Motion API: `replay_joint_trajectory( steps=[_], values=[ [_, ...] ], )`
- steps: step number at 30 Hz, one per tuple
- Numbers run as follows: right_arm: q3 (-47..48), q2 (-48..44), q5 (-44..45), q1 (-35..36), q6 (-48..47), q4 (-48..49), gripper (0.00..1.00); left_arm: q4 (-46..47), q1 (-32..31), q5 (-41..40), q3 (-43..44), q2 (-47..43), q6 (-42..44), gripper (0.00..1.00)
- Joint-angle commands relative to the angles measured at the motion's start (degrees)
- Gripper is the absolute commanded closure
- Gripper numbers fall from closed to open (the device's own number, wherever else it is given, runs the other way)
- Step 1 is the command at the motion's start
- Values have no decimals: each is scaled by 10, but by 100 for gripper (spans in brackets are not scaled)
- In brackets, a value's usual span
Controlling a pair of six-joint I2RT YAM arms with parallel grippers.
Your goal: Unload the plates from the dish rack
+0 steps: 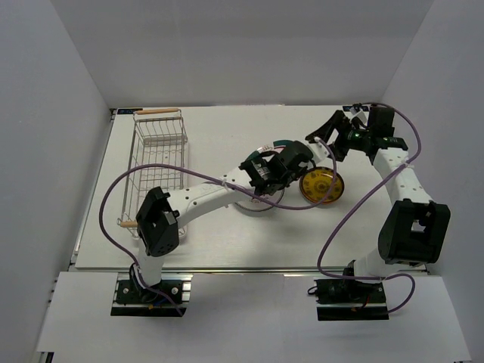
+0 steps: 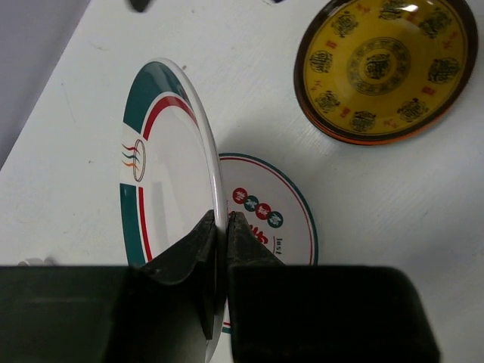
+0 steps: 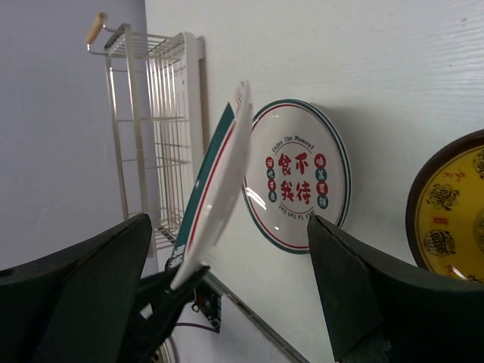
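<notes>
Top view: the left gripper (image 1: 296,155) is reaching over the table (image 1: 227,128) and is clamping the ringed plate (image 1: 286,142), whose teal rim is showing just beyond the fingers. The rack (image 1: 155,162) is sitting well to the left of that hand, with no plate showing in it. The marked plate (image 1: 255,206) is lying under the left forearm, and the yellow plate (image 1: 321,185) is lying just right of the hand. The right gripper (image 1: 327,142) is hovering just past the left hand with its jaws spread, carrying nothing. Left wrist view: the fingers (image 2: 189,253) are pinching the ringed plate (image 2: 162,166) at its rim, so it is standing on edge above the marked plate (image 2: 265,212). The yellow plate (image 2: 386,68) is lying ahead and to the right. Right wrist view: the ringed plate (image 3: 219,189) is tilting ahead of the open right fingers (image 3: 76,287), with the marked plate (image 3: 299,178) lying flat beyond it and the rack (image 3: 151,128) farther off. Assessment: the plate is looking stiff, glazed and breakable, and probably slippery. A rim pinch is a narrow hold, so the plate is liable to pivot. A deep bite on the rim and a low set-down are advisable.
</notes>
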Motion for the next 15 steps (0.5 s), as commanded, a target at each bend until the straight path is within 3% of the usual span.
replay_joint_trajectory(
  steps=[1,11,14,15],
  values=[
    [-4,1,-42,7,14,36,11,43,-26,-46,-8,-28,24,100],
    [-47,16,-68,31,-12,3,19,100,-74,-124,-22,-16,66,100],
    [-59,21,-86,49,-11,10,29,113,-79,-121,-29,-16,80,100],
    [-60,24,-91,52,-9,12,40,112,-79,-119,-27,-16,80,100]
  ],
)
